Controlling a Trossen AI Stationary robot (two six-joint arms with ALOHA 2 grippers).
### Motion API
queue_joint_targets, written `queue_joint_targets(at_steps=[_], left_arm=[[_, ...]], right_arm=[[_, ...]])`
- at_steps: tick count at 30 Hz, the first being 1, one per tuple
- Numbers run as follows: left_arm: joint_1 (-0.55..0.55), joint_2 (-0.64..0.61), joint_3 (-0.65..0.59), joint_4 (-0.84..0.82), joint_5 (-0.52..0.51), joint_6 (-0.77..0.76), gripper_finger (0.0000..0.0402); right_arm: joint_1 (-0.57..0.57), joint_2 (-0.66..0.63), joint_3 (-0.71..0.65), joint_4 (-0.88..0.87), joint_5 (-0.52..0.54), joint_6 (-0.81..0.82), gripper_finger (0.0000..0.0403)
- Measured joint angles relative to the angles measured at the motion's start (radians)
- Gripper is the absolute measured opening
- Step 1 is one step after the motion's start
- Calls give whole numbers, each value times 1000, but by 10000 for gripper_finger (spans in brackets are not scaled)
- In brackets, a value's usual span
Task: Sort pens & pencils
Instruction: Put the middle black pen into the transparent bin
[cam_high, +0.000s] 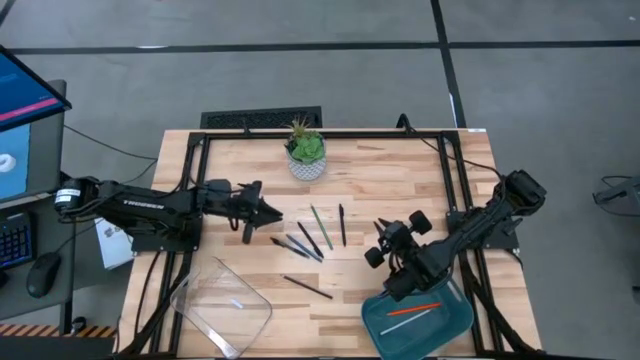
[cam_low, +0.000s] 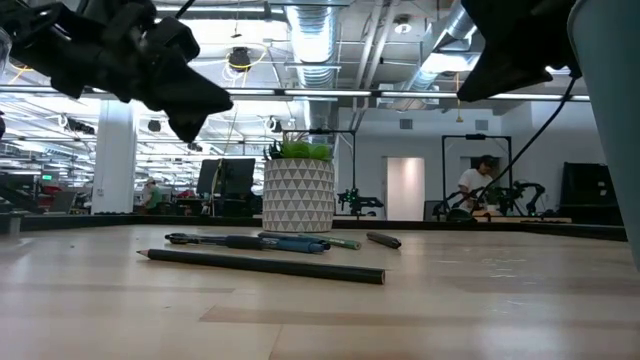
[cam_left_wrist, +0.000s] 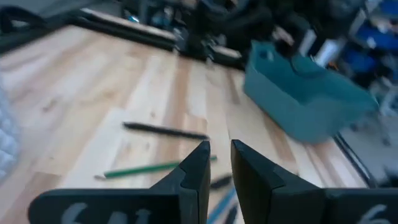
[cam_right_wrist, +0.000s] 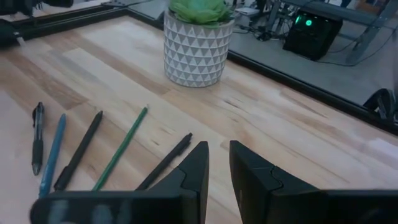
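Big picture first: the wooden table carries everything, ringed by a black frame. At its near edge sit two containers, a clear plastic tray on the left and a teal bin on the right. The bin already holds an orange-red stick and a pale one beside it.

Both arms are up off the wood. The left gripper hovers just left of the loose cluster, fingers nearly closed, only a thin gap, holding nothing. The right gripper hangs between the cluster and the bin, its fingers also almost together and empty.

At the back, a potted succulent in a white patterned pot stands clear of the work.

Now the small stuff: the pens & pencils fan out at the table's middle — a green pencil, a blue pen, several black ones. One dark pencil lies apart, nearer the front edge, with open wood around it.
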Motion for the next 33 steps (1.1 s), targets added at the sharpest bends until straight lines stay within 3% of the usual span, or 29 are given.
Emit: queue_joint_targets(at_steps=[12, 16, 21, 26, 33], left_arm=[[-1, 36, 2, -26, -35, 23, 55], [-1, 148, 8, 21, -58, 24, 55], [-10, 312, 95, 23, 22, 43, 55], [-11, 421, 238, -165, 103, 90, 55], [-11, 520, 374, -378, 128, 260, 55]], right_arm=[[0, 0, 0, 10, 0, 0, 87], [0, 0, 0, 10, 2, 0, 87], [0, 0, 0, 9, 1, -1, 87], [2, 0, 0, 9, -12, 0, 87], [9, 0, 0, 9, -60, 0, 87]])
